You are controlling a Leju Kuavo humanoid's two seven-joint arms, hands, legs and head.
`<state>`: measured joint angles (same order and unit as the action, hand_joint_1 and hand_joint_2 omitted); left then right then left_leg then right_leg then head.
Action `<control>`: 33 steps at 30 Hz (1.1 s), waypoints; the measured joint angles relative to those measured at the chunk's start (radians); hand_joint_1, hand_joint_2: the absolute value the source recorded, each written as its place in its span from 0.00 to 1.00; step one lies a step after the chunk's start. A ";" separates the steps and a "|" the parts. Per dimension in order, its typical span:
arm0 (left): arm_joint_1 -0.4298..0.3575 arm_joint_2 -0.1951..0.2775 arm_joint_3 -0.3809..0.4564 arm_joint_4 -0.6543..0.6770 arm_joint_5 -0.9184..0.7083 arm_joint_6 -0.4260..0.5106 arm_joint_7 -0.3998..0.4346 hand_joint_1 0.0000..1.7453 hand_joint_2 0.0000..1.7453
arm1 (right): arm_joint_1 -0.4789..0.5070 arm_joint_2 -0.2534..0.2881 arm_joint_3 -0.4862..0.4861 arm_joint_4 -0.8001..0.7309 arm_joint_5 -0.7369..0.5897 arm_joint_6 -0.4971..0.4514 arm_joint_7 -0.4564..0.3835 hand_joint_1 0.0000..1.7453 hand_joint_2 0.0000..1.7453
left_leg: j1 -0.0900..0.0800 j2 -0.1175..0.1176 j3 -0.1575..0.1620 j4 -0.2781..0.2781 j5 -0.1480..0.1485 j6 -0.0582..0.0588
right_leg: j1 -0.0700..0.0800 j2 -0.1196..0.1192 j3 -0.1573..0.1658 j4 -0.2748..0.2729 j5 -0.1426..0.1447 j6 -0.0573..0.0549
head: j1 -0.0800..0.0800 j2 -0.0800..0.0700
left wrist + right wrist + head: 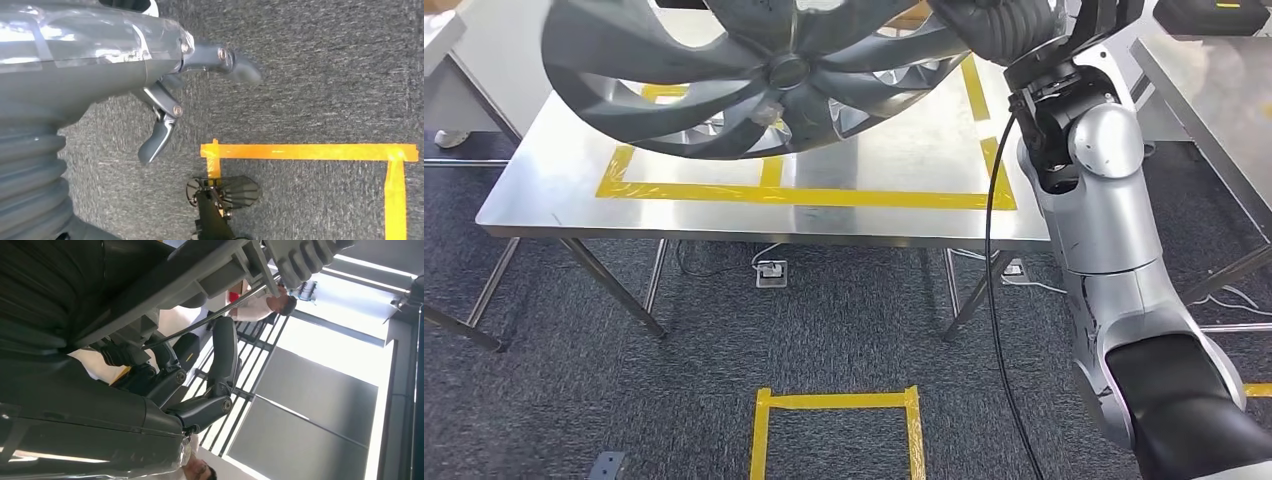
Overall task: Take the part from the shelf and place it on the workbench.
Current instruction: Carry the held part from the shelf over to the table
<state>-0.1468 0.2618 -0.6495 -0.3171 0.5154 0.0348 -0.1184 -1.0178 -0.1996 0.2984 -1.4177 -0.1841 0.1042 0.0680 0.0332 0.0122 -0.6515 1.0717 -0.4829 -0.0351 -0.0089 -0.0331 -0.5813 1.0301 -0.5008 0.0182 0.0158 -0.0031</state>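
above the workbench (904, 215), right robot hand (200, 385) grips the part (754, 80).

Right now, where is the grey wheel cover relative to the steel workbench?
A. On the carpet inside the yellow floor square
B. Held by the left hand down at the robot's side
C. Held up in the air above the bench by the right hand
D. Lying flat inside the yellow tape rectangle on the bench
C: in the head view the wheel cover hangs tilted over the workbench, carried at its edge by the right hand, while the left hand hangs empty over the carpet.
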 joint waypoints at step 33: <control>0.000 -0.013 -0.014 0.004 0.015 -0.003 0.038 0.00 1.00 | 0.018 0.010 -0.002 0.002 -0.027 0.025 0.004 1.00 1.00 | -0.012 -0.004 0.005 -0.008 -0.005 0.027 | -0.009 0.002 0.008 -0.018 0.001 0.016 | 0.021 0.000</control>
<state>-0.1465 0.2487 -0.6630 -0.3132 0.5303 0.0317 -0.0805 -1.0003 -0.1896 0.2960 -1.4153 -0.2106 0.1293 0.0717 0.0215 0.0085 -0.6465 1.0641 -0.4875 -0.0086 -0.0175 -0.0310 -0.5729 1.0119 -0.4996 0.0341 0.0366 -0.0031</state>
